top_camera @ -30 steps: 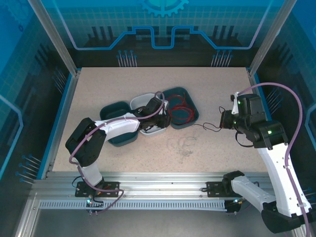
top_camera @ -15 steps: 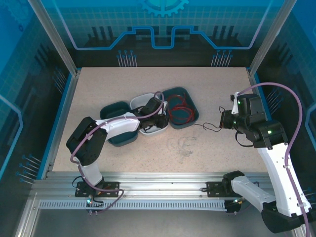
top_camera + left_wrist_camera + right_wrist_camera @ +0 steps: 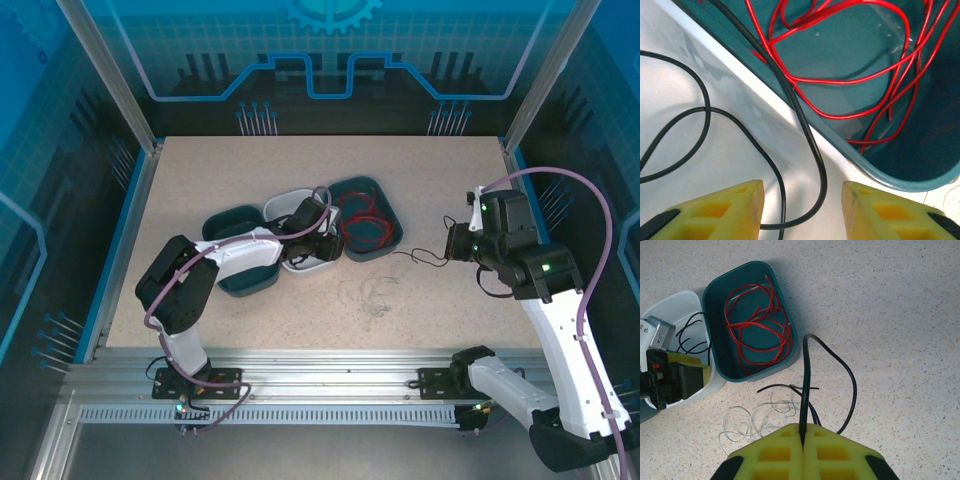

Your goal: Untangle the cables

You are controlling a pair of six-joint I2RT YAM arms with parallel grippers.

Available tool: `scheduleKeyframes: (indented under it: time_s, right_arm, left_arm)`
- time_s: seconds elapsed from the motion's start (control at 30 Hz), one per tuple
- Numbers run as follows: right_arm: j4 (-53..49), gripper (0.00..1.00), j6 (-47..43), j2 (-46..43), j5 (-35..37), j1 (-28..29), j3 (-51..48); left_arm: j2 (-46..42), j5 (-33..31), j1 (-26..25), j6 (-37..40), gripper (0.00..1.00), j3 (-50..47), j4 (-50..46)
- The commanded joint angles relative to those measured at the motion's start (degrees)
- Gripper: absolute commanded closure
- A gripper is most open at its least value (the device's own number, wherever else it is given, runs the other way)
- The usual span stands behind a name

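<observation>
Over the white bin (image 3: pixel 715 165) the left arm stretches low, its pincer (image 3: pixel 802 200) parted and gripping nothing above black cable loops (image 3: pixel 812 145). Right arm hangs raised over the counter (image 3: pixel 890 315), pincer (image 3: pixel 802 432) clamped on one black cable (image 3: pixel 807 370). Red cables (image 3: pixel 760 332) fill one teal bin (image 3: pixel 720 355); one whitish cable (image 3: pixel 747 422) lies on the counter.

The counter (image 3: pixel 420 190) is pale beige with fine dark speckles. Red cables (image 3: pixel 757 325) show bright against a teal tray (image 3: pixel 722 295); the white tray (image 3: pixel 670 305) beside it is crossed by glossy black wires (image 3: pixel 806 127). On the speckle lie a black cable (image 3: pixel 805 355) and a whitish cable (image 3: pixel 747 422) that nearly matches the counter. The left fingers (image 3: pixel 735 210) and right fingers (image 3: pixel 785 452) are yellow with black backing. The arms (image 3: pixel 560 340) are white and black, with lilac hoses (image 3: pixel 590 250). The enclosure walls (image 3: pixel 330 60) are blue with a pale grid pattern.
</observation>
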Motion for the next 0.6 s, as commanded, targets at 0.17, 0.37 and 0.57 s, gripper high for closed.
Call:
scheduleKeyframes:
  time_s: [0.17, 0.37, 0.57]
  right_arm:
    - [0.97, 1.0, 1.02, 0.07, -0.15, 0.77, -0.68]
    - [1.24, 1.0, 0.99, 0.29, -0.34, 0.75, -0.74]
    - [1.5, 1.0, 0.92, 0.11, -0.23, 0.74, -0.94]
  left_arm:
    - [2.44, 2.76, 1.04, 0.4, 0.58, 0.61, -1.23]
    - [3.65, 2.54, 1.31, -0.15, 0.71, 1.39, -1.27]
    - [2.51, 0.36, 1.48, -0.02, 0.86, 1.39, -1.87]
